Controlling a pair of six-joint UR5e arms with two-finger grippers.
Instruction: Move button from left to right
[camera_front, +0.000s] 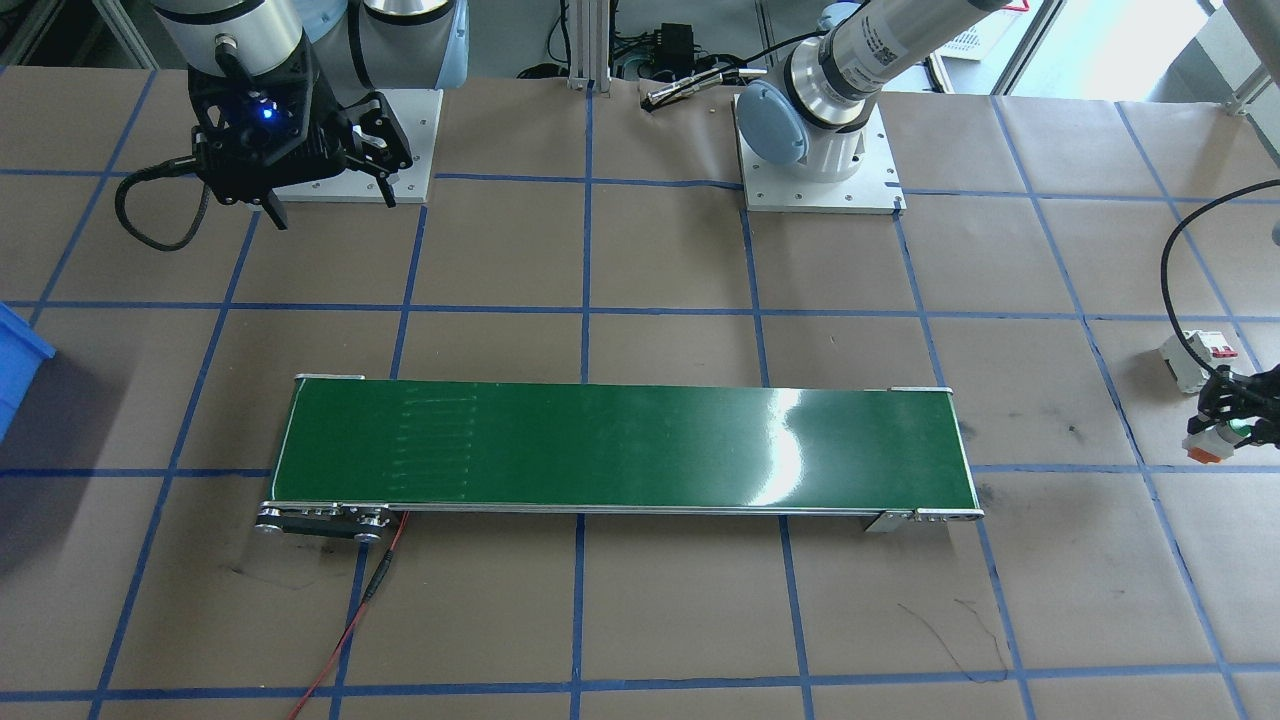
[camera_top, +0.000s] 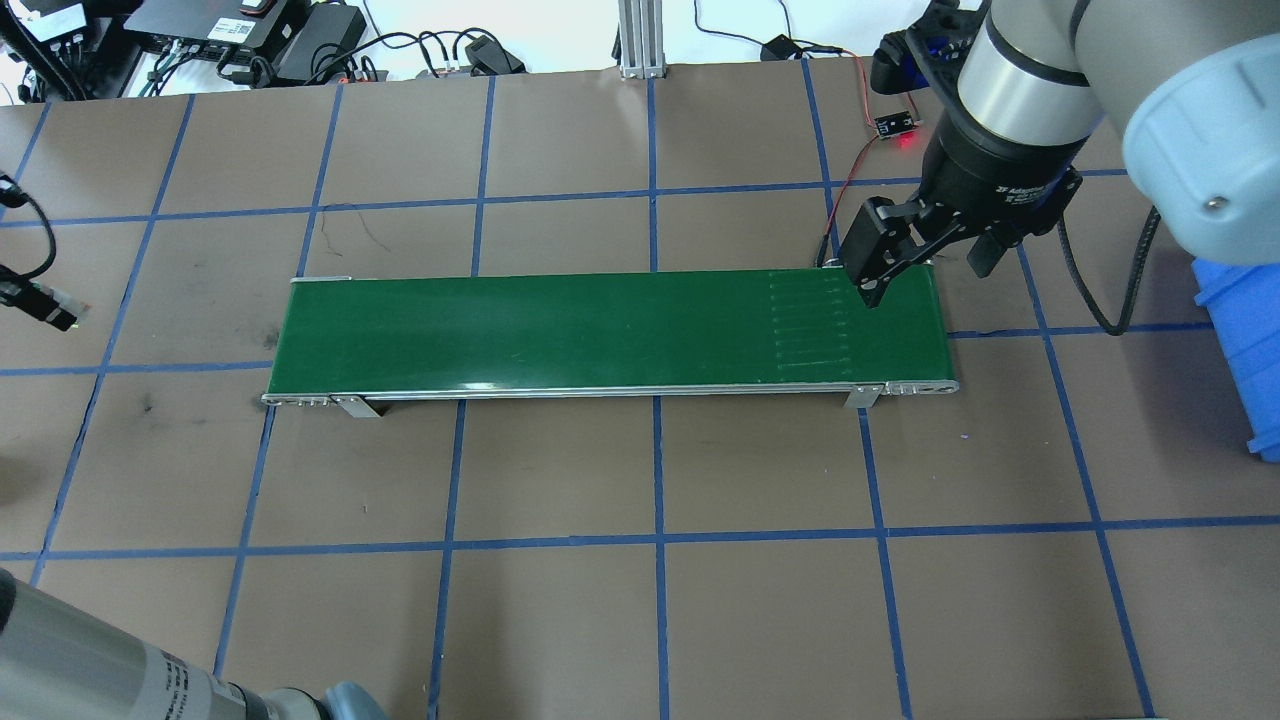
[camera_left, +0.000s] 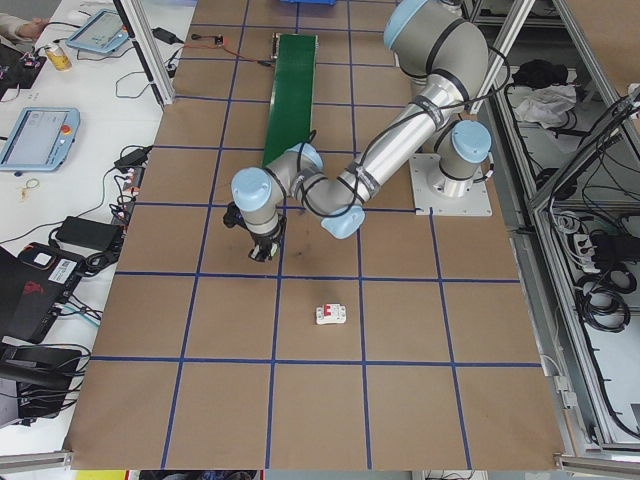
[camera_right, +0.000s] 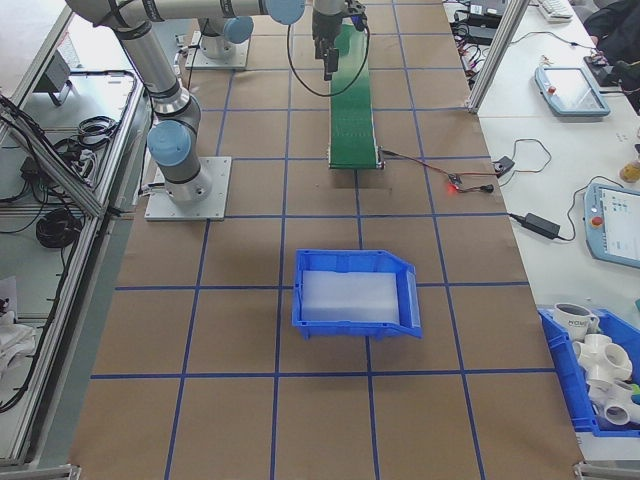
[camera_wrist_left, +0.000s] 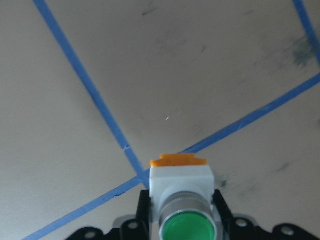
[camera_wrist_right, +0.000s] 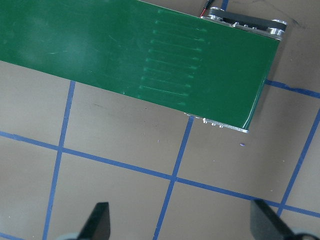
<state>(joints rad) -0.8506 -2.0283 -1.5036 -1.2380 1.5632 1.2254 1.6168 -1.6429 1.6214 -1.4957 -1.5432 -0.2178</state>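
The button (camera_wrist_left: 182, 190) has a green cap, a white body and an orange base, and it sits clamped between the fingers of my left gripper (camera_wrist_left: 182, 212). In the front-facing view the button (camera_front: 1210, 438) and left gripper (camera_front: 1235, 420) are at the far right edge, over brown paper near a blue tape crossing. The button is clear of the table. My right gripper (camera_top: 928, 275) hangs open and empty above the paper beside the right end of the green conveyor belt (camera_top: 600, 330).
A white circuit breaker with red levers (camera_front: 1195, 358) lies on the paper close behind the button. A blue bin (camera_right: 355, 295) stands beyond the belt's right end. A red wire (camera_front: 350, 620) trails from the belt's motor end.
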